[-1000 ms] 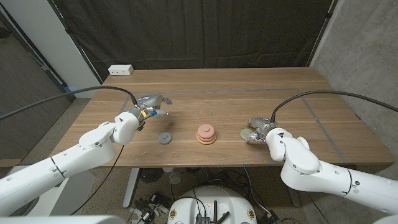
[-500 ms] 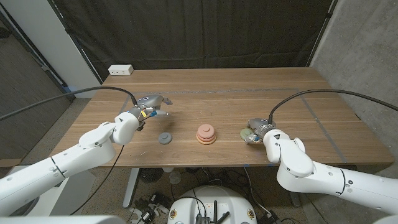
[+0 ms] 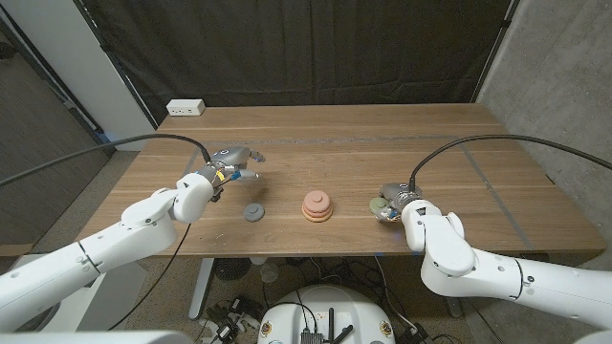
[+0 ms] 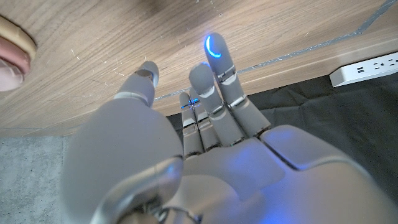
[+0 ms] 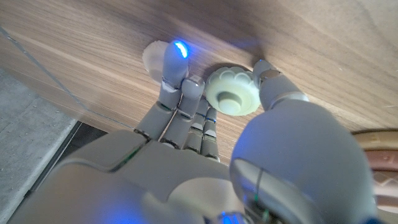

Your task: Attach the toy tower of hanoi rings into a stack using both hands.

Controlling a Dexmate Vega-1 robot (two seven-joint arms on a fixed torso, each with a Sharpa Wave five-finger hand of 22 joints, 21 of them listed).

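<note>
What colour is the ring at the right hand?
Pale green ring, clearest in the right wrist view.

- The left hand [image 4: 205,155] shows from behind, grey and rounded, with its fingers [image 4: 219,81] reaching out over the wooden table [image 4: 93,56].
- The fingers are slightly apart and hold nothing; one fingertip glows blue.
- The thumb [image 4: 138,87] points out beside the fingers, apart from them.
- A pink and tan stack of rings [image 4: 13,53] sits at the frame's edge, on the thumb's side and well apart from the hand.
- A white power strip [image 4: 367,67] lies on the table's edge on the side away from the thumb, against a black curtain [image 4: 329,118].
- A grey wall shows on the thumb's side, past the table.
</note>
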